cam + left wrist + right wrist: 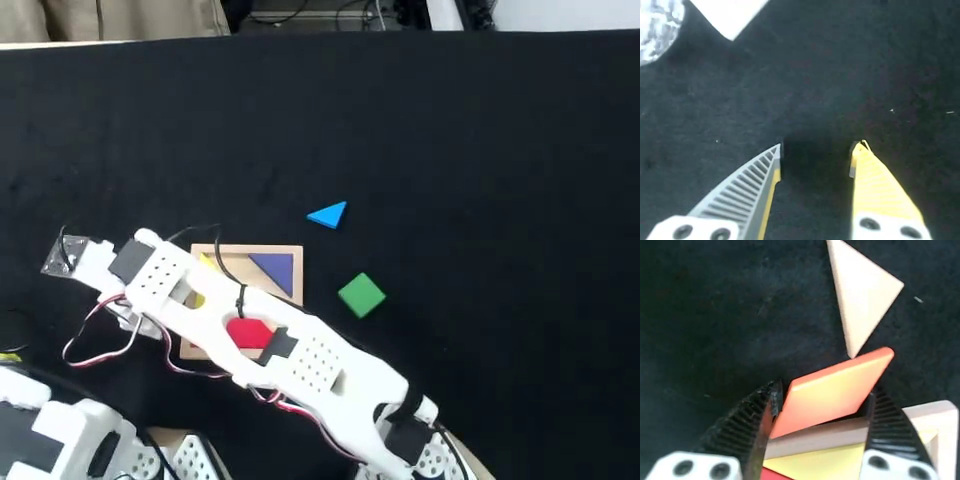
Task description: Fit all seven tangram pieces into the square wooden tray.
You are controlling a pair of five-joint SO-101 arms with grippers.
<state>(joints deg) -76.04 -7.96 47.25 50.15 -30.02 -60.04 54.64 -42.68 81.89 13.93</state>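
The square wooden tray (250, 248) lies left of centre, holding a purple-blue triangle (275, 270), a red piece (250, 333) and a yellow piece (205, 262). The white right arm (300, 355) stretches across it from the lower right. My right gripper (822, 395) is closing on an orange parallelogram (835, 390), just outside the tray's rim (935, 412), with the yellow piece (825, 460) inside. A cream triangle (860, 295) lies on the cloth just beyond the parallelogram. A blue triangle (328, 214) and a green square (361, 295) lie loose to the tray's right. My left gripper (819, 147) is open over bare black cloth.
The left arm's white base (60, 430) sits at the lower left corner. A silvery patch (65, 255) marks the outstretched arm's far end. Black cloth covers the table, with wide open room at the back and right.
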